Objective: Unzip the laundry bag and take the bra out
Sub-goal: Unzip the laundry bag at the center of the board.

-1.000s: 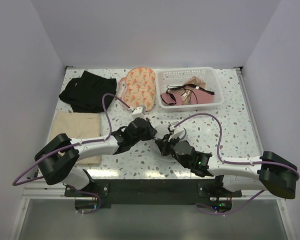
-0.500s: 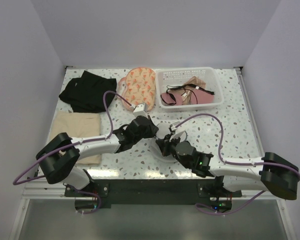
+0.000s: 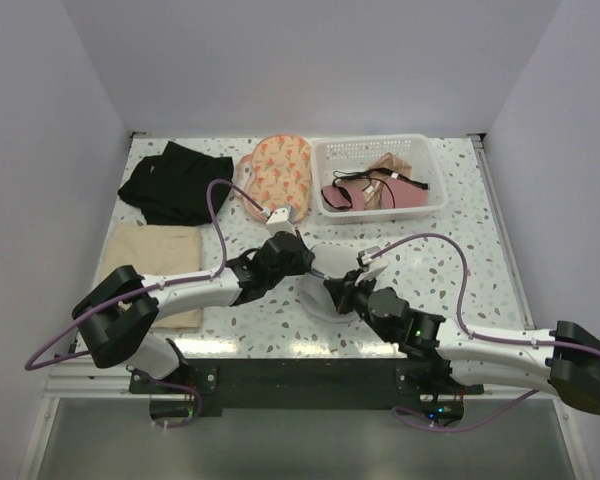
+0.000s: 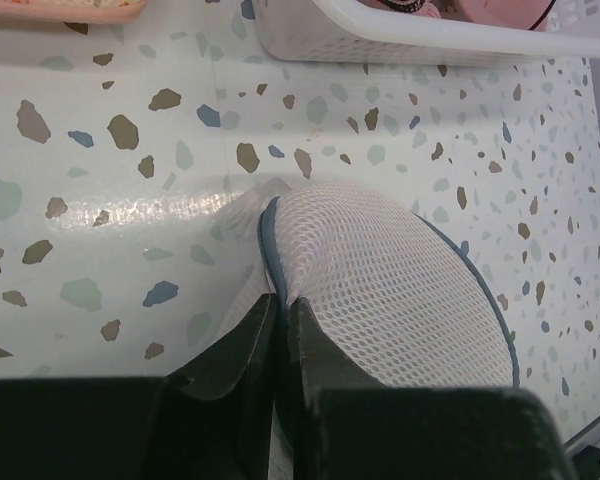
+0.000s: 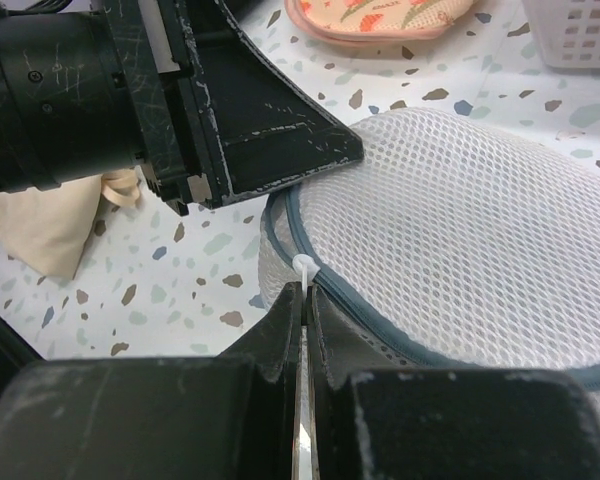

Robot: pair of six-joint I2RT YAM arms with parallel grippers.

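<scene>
- The white mesh laundry bag [image 3: 328,258] lay domed on the speckled bench [image 3: 480,230], near its front edge and between the two hands. Its blue-grey trim [image 5: 400,325] had parted between the left hand and the zip pull, and looked closed only beyond the pull.
- The left hand [image 4: 277,300] had its fingers pressed together on the bag's rim, pinching mesh and trim at the end of the zip.
- The right hand [image 5: 305,290] was pressed together too, nipping the small white zip pull [image 5: 305,265] right at its fingertips.
- The bra did not show through the mesh. It was presumably inside, under the dome.
- The bag looked light, soft and floppy, and likely to slide and bunch on the smooth bench unless one end was held down. The corded trim was the firmer part and the better place to anchor it.
- The pull looked tiny and slick, so a shallow pinch could slip off. Drawing it along the curve of the trim, away from the anchoring hand, seemed safer than lifting it.
</scene>
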